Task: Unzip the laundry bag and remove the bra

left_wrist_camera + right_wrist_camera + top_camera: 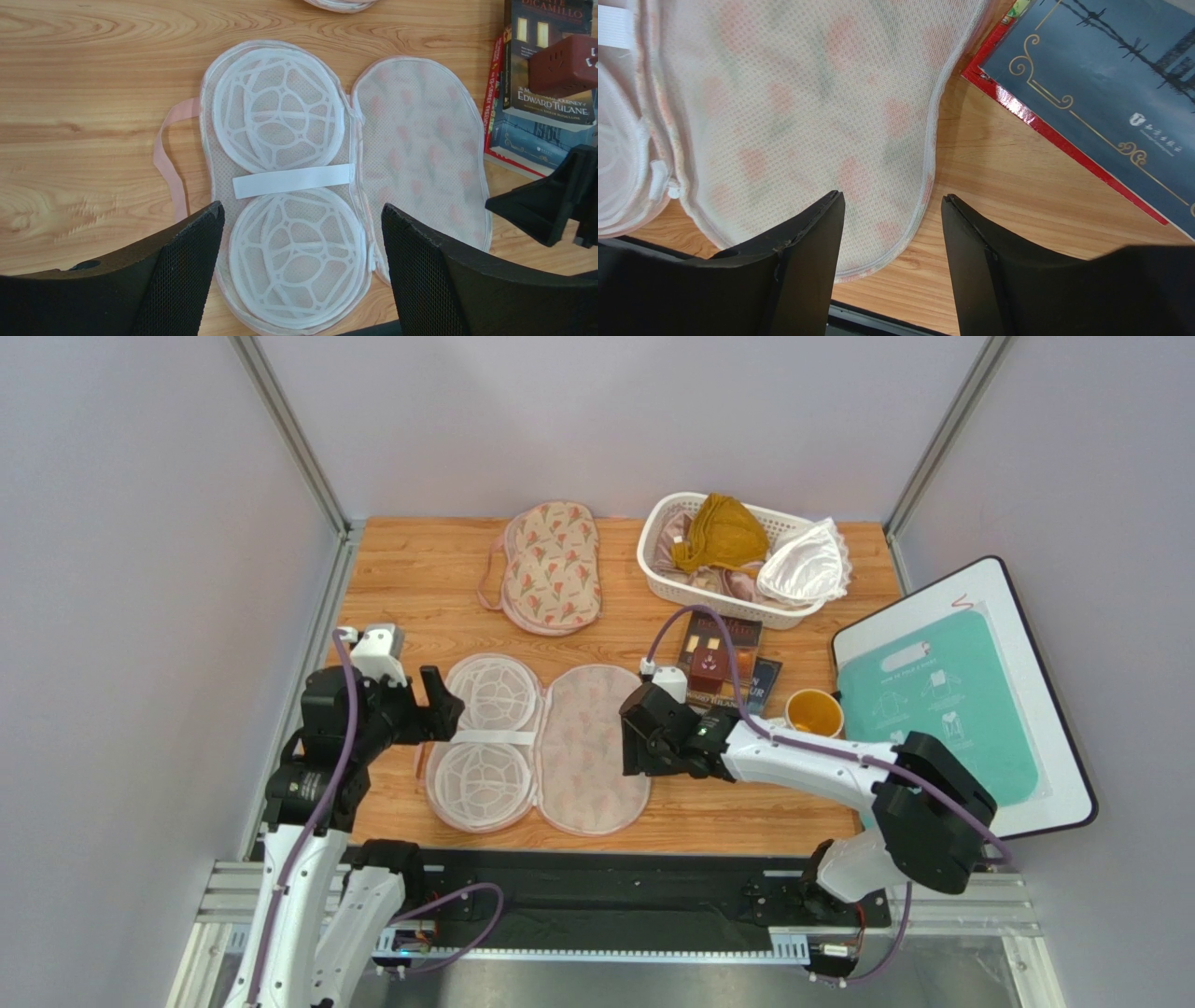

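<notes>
The left end effector (302, 215) hovers with jaws apart over the laundry bag (540, 742), which lies unzipped and spread flat on the bench (421, 581). Its white lattice cups (279, 115) look empty, as far as the mesh lets me see. The right end effector (892, 199) hangs open above the bag's flap. The white bra (804, 560) sits in the basket (701, 598), so removal looks done and the next move is probably to grip the bag's flap with the right end effector.

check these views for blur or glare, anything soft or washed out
Top external: even, soft light, no hard shadows on the table. Left wrist: open laundry bag sharp, left claw fingers dark and slightly soft. Right wrist: bag mesh crisp, faint sheen on the book edge.
</notes>
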Controlling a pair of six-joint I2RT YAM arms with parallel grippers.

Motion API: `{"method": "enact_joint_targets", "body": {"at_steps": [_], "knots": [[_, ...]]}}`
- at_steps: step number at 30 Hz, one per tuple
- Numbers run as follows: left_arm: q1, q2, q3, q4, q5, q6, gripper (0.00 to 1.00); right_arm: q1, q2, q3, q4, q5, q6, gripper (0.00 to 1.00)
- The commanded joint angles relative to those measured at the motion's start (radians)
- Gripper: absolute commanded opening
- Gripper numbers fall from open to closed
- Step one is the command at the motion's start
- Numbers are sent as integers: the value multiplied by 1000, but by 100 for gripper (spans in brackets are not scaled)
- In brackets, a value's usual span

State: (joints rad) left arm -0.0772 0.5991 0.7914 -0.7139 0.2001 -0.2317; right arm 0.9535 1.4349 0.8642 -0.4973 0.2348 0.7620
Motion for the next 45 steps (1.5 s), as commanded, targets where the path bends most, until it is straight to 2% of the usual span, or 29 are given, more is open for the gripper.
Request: {"method": "enact_joint_targets", "body": {"at_steps": [1, 7, 11, 15, 17, 19, 25, 31, 39, 45], "knots": [[-3, -1, -6, 22, 15, 20, 88, 1, 64, -13, 83, 17, 34, 59], [-3, 1, -4, 22, 27, 20, 88, -1, 148, -11, 94, 29, 51, 57], [-3, -1, -4, 22, 28, 22, 88, -2, 188, -13, 105, 24, 54, 52], [-3, -4, -6, 22, 28, 22, 88, -4, 196, -14, 105, 18, 56, 33], [-3, -4, -6, 22, 30, 22, 88, -5, 183, -16, 97, 18, 56, 30], [-3, -2, -4, 22, 28, 22, 88, -5, 165, -7, 79, 37, 53, 22], [-3, -4, -4, 22, 28, 23, 88, -5, 105, 74, -75, 113, -2, 0], [-3, -2, -6, 22, 28, 20, 88, -15, 46, 194, -248, 215, -64, 0], [-3, -5, -4, 24, 39, 23, 88, -30, -28, 390, -395, 303, -184, 0], [-3, -9, -4, 22, 44, 25, 88, -39, -19, 525, -469, 345, -250, 0]]}}
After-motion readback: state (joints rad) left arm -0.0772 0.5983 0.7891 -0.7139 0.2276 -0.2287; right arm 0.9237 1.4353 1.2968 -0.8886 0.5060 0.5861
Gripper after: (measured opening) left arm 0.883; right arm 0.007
